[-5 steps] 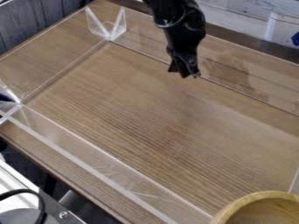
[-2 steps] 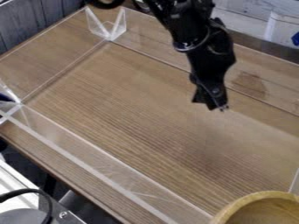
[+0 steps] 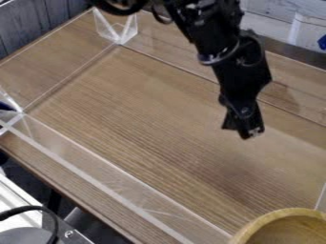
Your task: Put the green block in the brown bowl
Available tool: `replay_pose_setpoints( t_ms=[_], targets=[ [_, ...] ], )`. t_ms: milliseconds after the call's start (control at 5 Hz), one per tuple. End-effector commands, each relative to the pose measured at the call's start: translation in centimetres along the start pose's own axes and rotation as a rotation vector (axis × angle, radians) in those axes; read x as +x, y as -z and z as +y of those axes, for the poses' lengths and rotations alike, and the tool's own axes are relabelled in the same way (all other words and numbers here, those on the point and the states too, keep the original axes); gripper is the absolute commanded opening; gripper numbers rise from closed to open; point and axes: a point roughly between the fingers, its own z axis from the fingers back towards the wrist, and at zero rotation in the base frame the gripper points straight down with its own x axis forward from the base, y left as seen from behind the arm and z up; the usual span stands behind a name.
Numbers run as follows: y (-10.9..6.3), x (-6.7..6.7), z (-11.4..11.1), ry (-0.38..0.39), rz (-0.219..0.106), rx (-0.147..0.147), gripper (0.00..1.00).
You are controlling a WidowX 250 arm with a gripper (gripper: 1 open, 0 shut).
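The black claw (image 3: pixel 243 128) hangs pinched shut with no visible load over the wooden table (image 3: pixel 140 124) — the brown bowl's (image 3: pixel 283 228) thick pale rim peeks in well below it.

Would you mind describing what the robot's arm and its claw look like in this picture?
The arm is black all over, built from chunky, blocky segments joined one after another, with a slightly glossy finish. It narrows toward the claw, which is also black, small and tapered, ending in short dark fingers. A small whitish marking can be made out at the claw's tip, and black cable loops stand out from the dark body.
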Motion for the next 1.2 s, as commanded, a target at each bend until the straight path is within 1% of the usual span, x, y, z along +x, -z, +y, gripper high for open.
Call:
replay_pose_setpoints(
  t_ms=[0,200,400,600,800,1000],
  targets=[
    [0.1,0.9,-0.2,0.028,-0.042,-0.007,0.00],
    [2.1,0.4,-0.9,0.042,-0.029,-0.059,0.00],
    [4.4,0.2,-1.2,0.067,-0.013,-0.098,0.00],
    [6.3,0.7,-1.6,0.067,0.045,-0.170,0.00],
    [7.6,1.8,-2.0,0.075,0.092,-0.208,0.00],
    [7.6,1.4,-1.9,0.035,0.107,-0.215,0.00]
  ],
)
